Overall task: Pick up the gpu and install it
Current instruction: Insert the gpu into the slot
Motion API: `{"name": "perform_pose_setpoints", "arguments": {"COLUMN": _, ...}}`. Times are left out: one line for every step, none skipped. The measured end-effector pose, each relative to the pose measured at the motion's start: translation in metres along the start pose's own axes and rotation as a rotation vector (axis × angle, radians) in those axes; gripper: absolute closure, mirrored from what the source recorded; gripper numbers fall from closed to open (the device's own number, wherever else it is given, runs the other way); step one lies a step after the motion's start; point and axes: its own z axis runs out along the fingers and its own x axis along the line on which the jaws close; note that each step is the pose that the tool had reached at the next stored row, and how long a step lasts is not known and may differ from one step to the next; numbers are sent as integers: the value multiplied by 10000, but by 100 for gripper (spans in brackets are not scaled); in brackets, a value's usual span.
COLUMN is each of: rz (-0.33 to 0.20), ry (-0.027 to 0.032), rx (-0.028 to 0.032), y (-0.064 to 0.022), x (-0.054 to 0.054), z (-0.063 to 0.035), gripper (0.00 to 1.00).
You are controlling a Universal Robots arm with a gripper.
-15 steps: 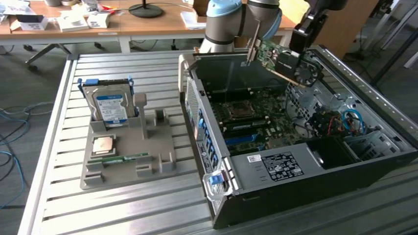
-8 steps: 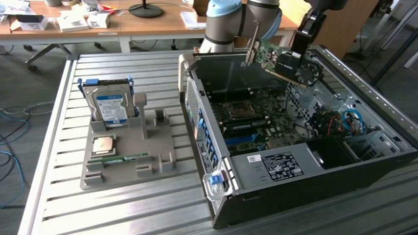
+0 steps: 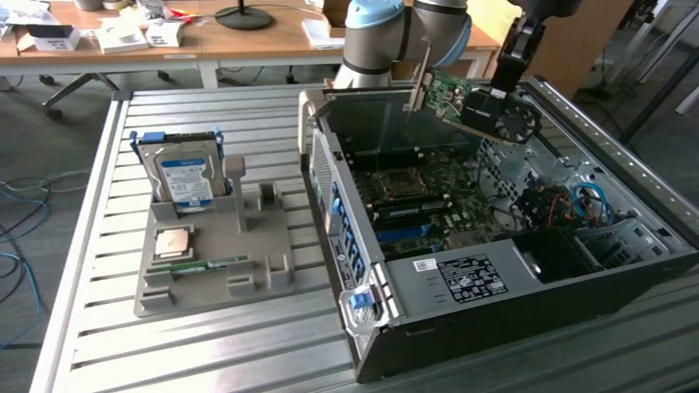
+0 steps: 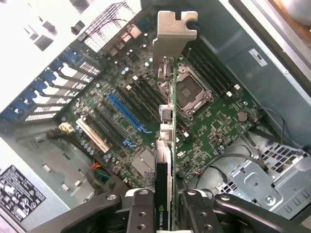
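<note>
Nearest the wrist camera, the gripper (image 4: 165, 206) is clenched on the graphics card (image 4: 165, 145), its black fingers (image 4: 141, 211) pressing both faces of the board. The card shows edge-on, with its silver bracket (image 4: 173, 34) at the far end. In the upper right of the exterior view the graphics card (image 3: 450, 94) hangs tilted over the open computer case (image 3: 611, 164), above its back corner and clear of everything inside.

The step in hand looks like bringing the card over its slot. To do it well, the card's lower edge should probably run parallel to the long blue slot (image 4: 127, 114) and the bracket should face the case's rear wall. The tilt needs levelling out. A skewed or sideways approach could catch the bracket on the wall or scrape parts on the board. The grip looks centred, which should help keep the card from rocking.

The case holds the green motherboard (image 3: 426, 196) with an uncovered processor socket (image 3: 395, 182), a bundle of cables with blue loops (image 3: 590, 201) at the centre right, and a grey cover with a black label toward the lower centre.

At the left of the exterior view, a grey holder tray (image 3: 213, 286) on the slatted metal table (image 3: 164, 348) carries an upright hard drive (image 3: 186, 176), a processor chip (image 3: 175, 243) lying flat and a memory stick (image 3: 202, 266).
</note>
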Motion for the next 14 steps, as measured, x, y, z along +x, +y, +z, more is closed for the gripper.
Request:
{"name": "perform_pose_setpoints", "arguments": {"rz": -117, "ry": 10, "rx": 13, "y": 0, "x": 0, "z": 0, "gripper": 74}}
{"name": "perform_pose_setpoints", "arguments": {"rz": -234, "ry": 20, "rx": 25, "y": 1, "x": 0, "z": 0, "gripper": 74}}
{"name": "perform_pose_setpoints", "arguments": {"rz": -351, "ry": 29, "rx": 37, "y": 1, "x": 0, "z": 0, "gripper": 74}}
{"name": "perform_pose_setpoints", "arguments": {"rz": -470, "ry": 37, "rx": 48, "y": 1, "x": 0, "z": 0, "gripper": 74}}
{"name": "perform_pose_setpoints", "arguments": {"rz": -593, "ry": 45, "rx": 59, "y": 1, "x": 0, "z": 0, "gripper": 74}}
{"name": "perform_pose_setpoints", "arguments": {"rz": -726, "ry": 54, "rx": 71, "y": 1, "x": 0, "z": 0, "gripper": 74}}
{"name": "perform_pose_setpoints", "arguments": {"rz": -849, "ry": 63, "rx": 82, "y": 2, "x": 0, "z": 0, "gripper": 74}}
{"name": "perform_pose_setpoints", "arguments": {"rz": -974, "ry": 72, "rx": 93, "y": 2, "x": 0, "z": 1, "gripper": 74}}
{"name": "perform_pose_setpoints", "arguments": {"rz": -1104, "ry": 79, "rx": 104, "y": 2, "x": 0, "z": 1, "gripper": 74}}
{"name": "perform_pose_setpoints", "arguments": {"rz": -1242, "ry": 88, "rx": 116, "y": 2, "x": 0, "z": 1, "gripper": 74}}
{"name": "perform_pose_setpoints", "arguments": {"rz": -1378, "ry": 95, "rx": 127, "y": 2, "x": 0, "z": 1, "gripper": 74}}
{"name": "perform_pose_setpoints", "arguments": {"rz": -1517, "ry": 103, "rx": 139, "y": 2, "x": 0, "z": 1, "gripper": 74}}
{"name": "perform_pose_setpoints", "arguments": {"rz": -1653, "ry": 112, "rx": 150, "y": 2, "x": 0, "z": 0, "gripper": 74}}
{"name": "perform_pose_setpoints", "arguments": {"rz": -1793, "ry": 121, "rx": 161, "y": 2, "x": 0, "z": 0, "gripper": 74}}
